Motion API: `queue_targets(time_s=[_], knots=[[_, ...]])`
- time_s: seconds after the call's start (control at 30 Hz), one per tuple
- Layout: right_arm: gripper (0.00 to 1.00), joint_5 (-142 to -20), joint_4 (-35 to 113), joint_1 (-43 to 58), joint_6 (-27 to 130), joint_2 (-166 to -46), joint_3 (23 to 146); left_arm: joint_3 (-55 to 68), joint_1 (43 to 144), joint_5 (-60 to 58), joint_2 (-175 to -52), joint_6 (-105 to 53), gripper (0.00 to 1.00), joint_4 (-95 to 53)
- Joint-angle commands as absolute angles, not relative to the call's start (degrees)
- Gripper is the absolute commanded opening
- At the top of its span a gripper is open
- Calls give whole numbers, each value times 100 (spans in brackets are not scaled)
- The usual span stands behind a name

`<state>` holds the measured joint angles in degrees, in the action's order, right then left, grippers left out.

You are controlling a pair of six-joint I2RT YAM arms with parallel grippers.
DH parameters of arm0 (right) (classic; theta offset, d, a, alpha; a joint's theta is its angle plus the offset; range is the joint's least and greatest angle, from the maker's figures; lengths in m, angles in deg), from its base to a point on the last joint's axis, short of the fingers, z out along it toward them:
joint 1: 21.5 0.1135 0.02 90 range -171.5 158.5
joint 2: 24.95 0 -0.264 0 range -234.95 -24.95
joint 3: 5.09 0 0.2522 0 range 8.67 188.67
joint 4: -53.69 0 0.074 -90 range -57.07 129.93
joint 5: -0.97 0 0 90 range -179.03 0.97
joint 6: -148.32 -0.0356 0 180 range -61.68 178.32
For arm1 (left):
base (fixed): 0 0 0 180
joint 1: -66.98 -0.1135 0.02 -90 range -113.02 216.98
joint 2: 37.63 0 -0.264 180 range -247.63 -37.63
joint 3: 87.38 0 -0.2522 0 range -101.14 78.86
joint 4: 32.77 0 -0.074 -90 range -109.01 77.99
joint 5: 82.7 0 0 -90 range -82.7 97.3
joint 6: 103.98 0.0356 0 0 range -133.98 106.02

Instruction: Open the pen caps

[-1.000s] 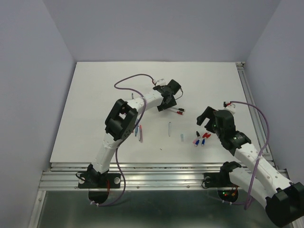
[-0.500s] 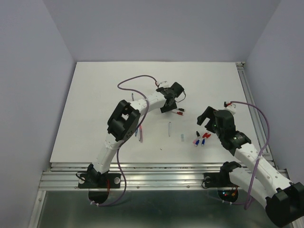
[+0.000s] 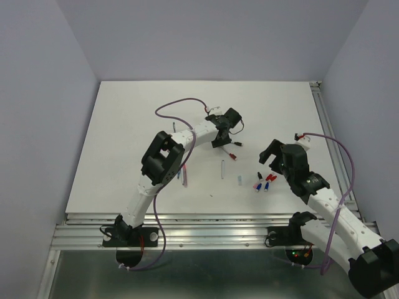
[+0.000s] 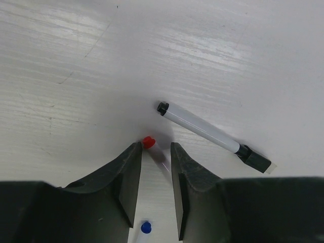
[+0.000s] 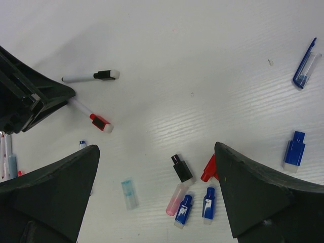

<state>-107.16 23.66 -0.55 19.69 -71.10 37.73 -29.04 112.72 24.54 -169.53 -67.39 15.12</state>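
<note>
**Left gripper straddling a red-capped pen, loose caps below the wide-open right gripper**

The red cap (image 5: 101, 123) sat on the far end of a thin pale pen (image 4: 152, 148), out beyond the left gripper (image 4: 156, 145). The pen's red-tipped tail end lay between the fingertips. The fingers stood a narrow gap apart, wider than the barrel, so they did not appear to be pinching it. Just past the fingertips and to their right lay a second pen (image 4: 202, 130) with its black cap (image 4: 255, 161) on.

The caps looked like small, light, hard plastic, smooth and likely slippery, and probably held on by a friction fit. The sensible hold would be one gripper across the barrel and the other square across the short cap, pulling straight along the pen. A cap that small would slip from a skewed pinch.

The right gripper (image 5: 157, 147) hung with its fingers spread wide, holding nothing. Between and just below its fingertips lay removed caps: a black one (image 5: 181, 168), a red one (image 5: 209, 168) and two blue ones (image 5: 207, 205). Another blue cap (image 5: 294, 150) lay beyond its right finger.

No tray or container showed; everything lay loose on the white table (image 3: 124, 124).
</note>
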Motion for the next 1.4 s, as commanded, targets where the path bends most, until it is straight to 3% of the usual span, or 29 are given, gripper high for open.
queue_targets(time_s=[0.0, 0.27, 0.6, 0.73, 0.9, 1.1, 1.23, 1.37], knots=[[100, -10880, 2437, -102, 1938, -7012, 3627, -2662, 11312, 2497, -16903, -6636, 41, 1747], [100, -10889, 2446, -93, 1903, -6986, 3601, -2134, 11365, 2611, -16692, -6654, 41, 1773], [100, -10915, 2429, -102, 1859, -6977, 3600, -2520, 11681, 2277, -17008, -6619, 39, 1800], [100, -10924, 2420, -93, 1850, -6942, 3600, -2547, 11743, 2295, -17026, -6610, 30, 1808], [100, -10959, 2394, -93, 1850, -6898, 3600, -2503, 11787, 2312, -17131, -6601, 27, 1896], [100, -11003, 2385, -93, 1833, -6837, 3592, -2494, 11813, 2356, -17245, -6610, 17, 1931], [100, -11021, 2385, -102, 1833, -6828, 3592, -2643, 11813, 2374, -17228, -6610, 0, 1923], [100, -10986, 2385, -93, 1850, -6836, 3600, -2696, 11813, 2321, -17044, -6531, 0, 1704]])
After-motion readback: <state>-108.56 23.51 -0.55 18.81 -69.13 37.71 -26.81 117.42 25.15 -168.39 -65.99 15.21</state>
